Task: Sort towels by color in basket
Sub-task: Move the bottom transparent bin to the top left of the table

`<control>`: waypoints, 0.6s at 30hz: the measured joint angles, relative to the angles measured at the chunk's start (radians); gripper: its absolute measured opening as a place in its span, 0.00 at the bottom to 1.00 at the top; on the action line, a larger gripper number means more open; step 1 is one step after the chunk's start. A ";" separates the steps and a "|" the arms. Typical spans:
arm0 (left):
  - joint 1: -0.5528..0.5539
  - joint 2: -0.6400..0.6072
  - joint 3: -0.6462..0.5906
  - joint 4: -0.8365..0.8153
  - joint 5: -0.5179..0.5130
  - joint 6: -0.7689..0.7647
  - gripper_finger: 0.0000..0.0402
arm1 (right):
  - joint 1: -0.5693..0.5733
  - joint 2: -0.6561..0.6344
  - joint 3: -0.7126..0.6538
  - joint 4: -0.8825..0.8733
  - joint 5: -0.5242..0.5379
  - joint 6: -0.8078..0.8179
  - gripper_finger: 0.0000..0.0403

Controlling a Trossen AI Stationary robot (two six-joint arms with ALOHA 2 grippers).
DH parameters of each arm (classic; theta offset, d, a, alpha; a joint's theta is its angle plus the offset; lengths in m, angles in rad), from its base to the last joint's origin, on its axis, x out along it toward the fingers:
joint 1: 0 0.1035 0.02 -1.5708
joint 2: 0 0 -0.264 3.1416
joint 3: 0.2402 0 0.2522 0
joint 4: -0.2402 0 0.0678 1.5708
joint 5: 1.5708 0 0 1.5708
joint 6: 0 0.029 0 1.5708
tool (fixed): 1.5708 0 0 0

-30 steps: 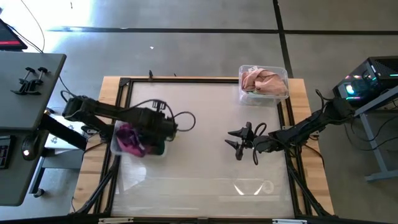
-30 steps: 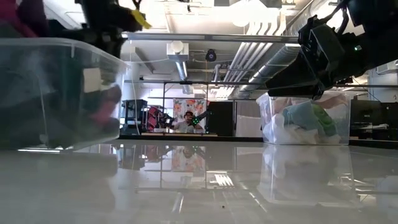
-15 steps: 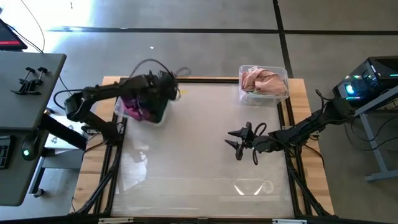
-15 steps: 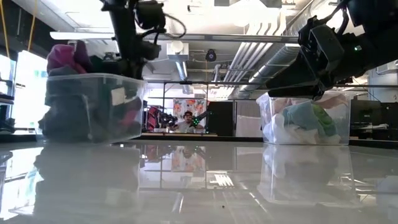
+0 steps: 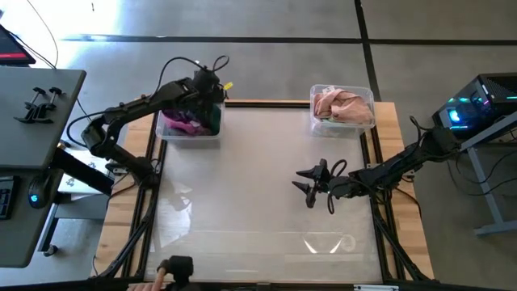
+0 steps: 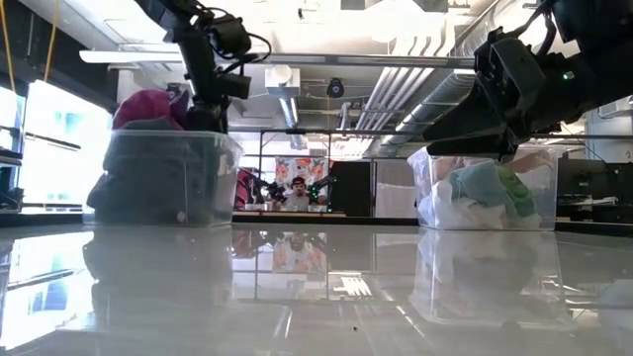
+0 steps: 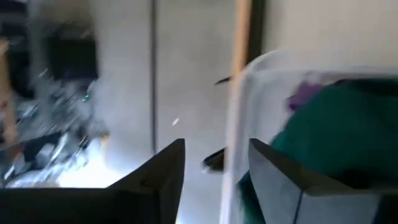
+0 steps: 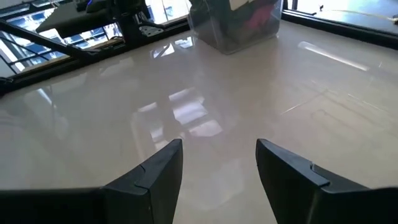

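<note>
A clear bin (image 5: 190,136) stands at the table's far left, holding magenta and purple towels (image 5: 179,121) and a dark green towel (image 7: 323,130). My left gripper (image 7: 214,146) is open at the bin's far right corner. The bin's wall (image 7: 233,112) stands between its fingers, one inside and one outside. A second clear bin (image 5: 343,121) at the far right holds peach-pink towels (image 5: 339,103), with pale teal and white ones (image 6: 480,188) lower down. My right gripper (image 5: 307,184) hangs open over the table's right middle, holding nothing. My left gripper slants down over the left bin's rim at its far right corner (image 5: 216,99). The thin wall runs up the gap between the fingers, close to the inside finger (image 7: 280,180). I cannot tell whether either finger touches it. The bin rests flat on the table.
The glossy white tabletop (image 5: 258,202) lies between the two bins, framed by a dark rail and wooden border. A person's hand (image 5: 157,279) with a dark object shows at the near edge, left of centre. A grey side table (image 5: 32,97) stands beyond the left edge.
My left gripper has swung from the table's left middle toward the far edge, turning as it went. The left bin has slid along the table with it into the far left corner, staying upright with its towels inside.
</note>
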 joint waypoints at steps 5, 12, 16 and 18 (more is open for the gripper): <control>-0.068 -0.006 0.047 -0.027 -0.266 -0.153 0.46 | 0.000 0.000 0.000 0.000 0.000 0.006 0.49; -0.328 -0.113 0.075 -0.134 -0.257 -0.498 0.43 | 0.009 -0.016 0.000 0.021 0.000 -0.025 0.49; -0.580 -0.170 0.049 -0.162 -0.175 -0.740 0.40 | 0.015 -0.130 0.000 0.012 0.000 -0.113 0.49; -0.700 -0.182 0.004 -0.153 -0.171 -0.838 0.38 | 0.013 -0.205 0.000 -0.035 0.000 -0.133 0.49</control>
